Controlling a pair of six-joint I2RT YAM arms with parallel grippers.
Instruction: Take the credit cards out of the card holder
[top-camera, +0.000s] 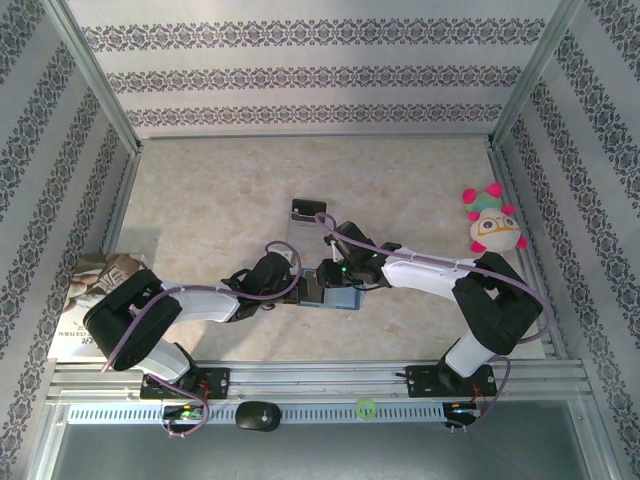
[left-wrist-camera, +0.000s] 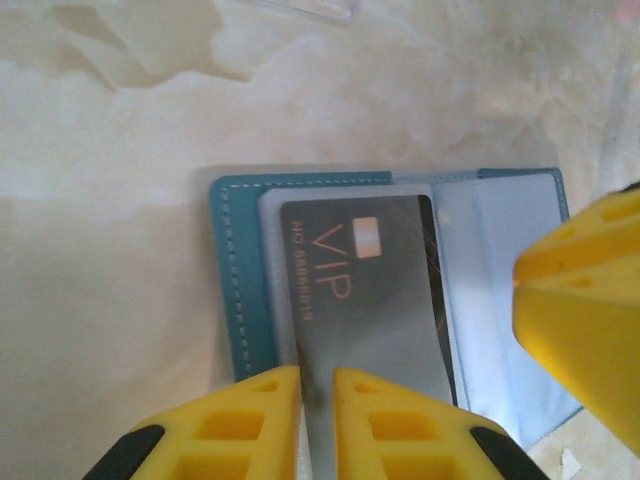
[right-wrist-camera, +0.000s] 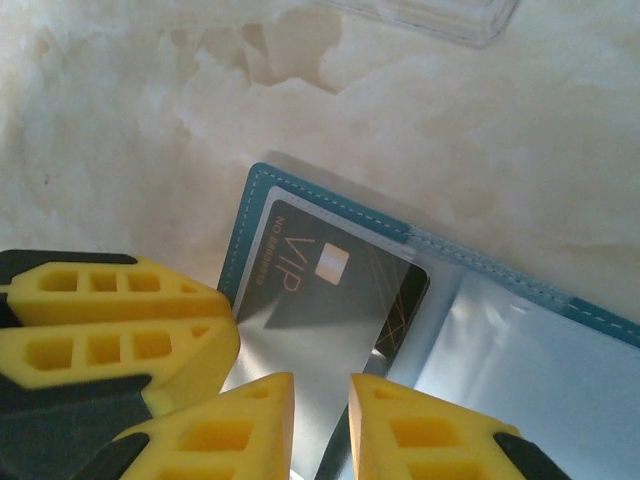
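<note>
Holder (top-camera: 345, 298) lies open at frame centre, between both arms. Card (left-wrist-camera: 370, 300) runs lengthwise up-frame from left gripper (left-wrist-camera: 316, 425), its near end in the slim finger gap; pinched or not, cannot tell. Right gripper (right-wrist-camera: 320, 430) is slightly wider open over the holder's card side, grip unclear.

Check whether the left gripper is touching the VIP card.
Cannot tell. In the left wrist view the left gripper straddles the near edge of the VIP card, but its own fingers hide whether they actually meet it.
</note>
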